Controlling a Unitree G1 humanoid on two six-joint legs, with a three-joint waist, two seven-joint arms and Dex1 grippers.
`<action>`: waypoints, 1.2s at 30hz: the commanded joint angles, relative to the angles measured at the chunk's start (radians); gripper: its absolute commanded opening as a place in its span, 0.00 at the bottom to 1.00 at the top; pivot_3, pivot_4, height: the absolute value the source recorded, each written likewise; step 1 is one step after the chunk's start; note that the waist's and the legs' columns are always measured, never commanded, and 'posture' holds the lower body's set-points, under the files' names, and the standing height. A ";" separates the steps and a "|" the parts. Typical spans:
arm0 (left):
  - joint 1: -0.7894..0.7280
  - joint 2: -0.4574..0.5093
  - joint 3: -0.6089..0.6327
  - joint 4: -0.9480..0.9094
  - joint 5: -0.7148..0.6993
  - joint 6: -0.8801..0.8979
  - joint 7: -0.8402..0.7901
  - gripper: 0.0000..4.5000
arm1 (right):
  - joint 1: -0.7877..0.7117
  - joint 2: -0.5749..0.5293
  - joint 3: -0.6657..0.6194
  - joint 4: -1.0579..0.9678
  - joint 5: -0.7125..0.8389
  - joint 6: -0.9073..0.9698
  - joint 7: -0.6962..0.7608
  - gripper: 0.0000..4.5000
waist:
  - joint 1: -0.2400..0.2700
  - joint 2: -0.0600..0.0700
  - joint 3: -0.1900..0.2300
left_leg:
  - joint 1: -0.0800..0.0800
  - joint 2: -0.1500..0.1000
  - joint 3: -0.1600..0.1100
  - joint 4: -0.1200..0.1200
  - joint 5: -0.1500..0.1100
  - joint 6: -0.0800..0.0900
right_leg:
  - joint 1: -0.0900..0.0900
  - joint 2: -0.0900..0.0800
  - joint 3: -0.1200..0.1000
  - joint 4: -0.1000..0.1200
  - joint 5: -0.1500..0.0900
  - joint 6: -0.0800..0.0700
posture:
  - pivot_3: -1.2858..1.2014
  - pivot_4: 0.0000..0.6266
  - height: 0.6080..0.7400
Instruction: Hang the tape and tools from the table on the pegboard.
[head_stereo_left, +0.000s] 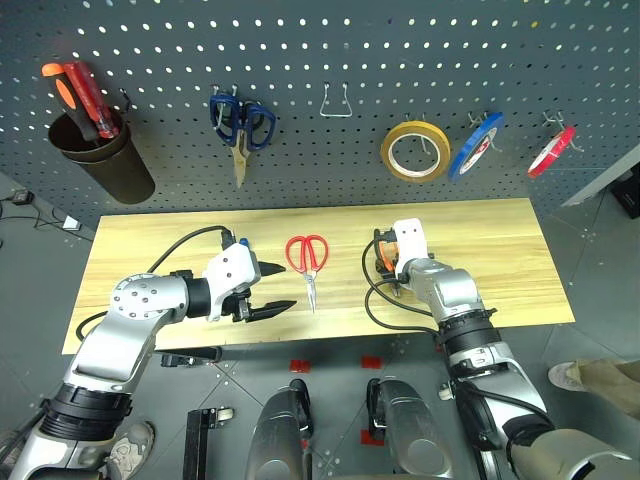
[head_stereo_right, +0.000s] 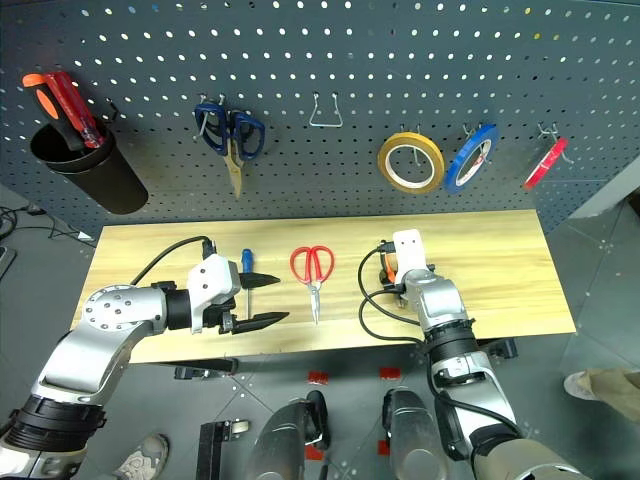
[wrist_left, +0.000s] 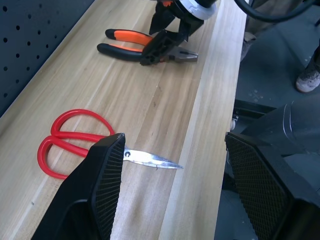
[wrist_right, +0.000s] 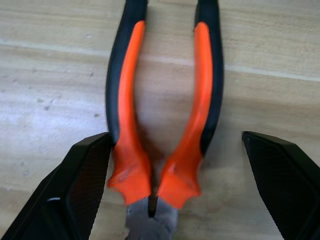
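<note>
The red-handled scissors (head_stereo_left: 308, 258) lie mid-table (head_stereo_left: 480, 260), blades pointing to the front edge. My left gripper (head_stereo_left: 288, 287) hovers open just left of them, holding nothing. Behind it lies the blue-handled screwdriver (head_stereo_right: 246, 262). The pliers (wrist_right: 127, 100) with orange-and-black handles lie right of centre. My right gripper (wrist_right: 175, 139) is low over them, its open fingers (wrist_right: 75, 185) on either side of the handles near the head. The thin red tape (head_stereo_left: 551, 152) hangs on a hook at the right of the pegboard (head_stereo_left: 330, 40).
On the pegboard hang a black cup with red and orange screwdrivers (head_stereo_left: 100, 150), a blue-handled pair of tools (head_stereo_left: 240, 125), a bare wire hook (head_stereo_left: 337, 103), a yellow roll (head_stereo_left: 414, 150) and a blue roll (head_stereo_left: 476, 143). A person's shoe (head_stereo_left: 570, 375) shows at the lower right.
</note>
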 joint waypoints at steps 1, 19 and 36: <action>-0.001 -0.008 -0.003 -0.005 0.005 -0.026 0.001 0.75 | -0.029 -0.021 -0.065 0.083 0.040 0.035 0.011 0.99 | 0.001 0.000 0.000 | 0.000 0.000 0.000 0.000 0.000 0.000 | 0.000 0.000 0.000 0.000 0.000 0.000 | 0.46 0.59 1.00; 0.147 -0.095 0.190 -0.124 -0.146 0.094 0.171 0.75 | 0.221 0.040 0.213 -0.766 0.016 0.014 0.086 0.61 | -0.002 0.000 0.000 | -0.003 0.000 0.000 -0.001 0.000 0.000 | -0.004 0.000 0.000 0.000 0.000 0.000 | 0.45 0.56 1.00; -0.007 -0.156 0.266 -0.314 -0.275 0.336 0.468 0.75 | -0.340 0.175 0.170 -0.321 -0.131 -0.863 -0.118 0.61 | 0.006 -0.002 -0.001 | -0.003 -0.001 -0.002 0.001 0.001 -0.001 | -0.001 0.000 -0.002 0.000 0.001 0.001 | 0.48 0.51 1.00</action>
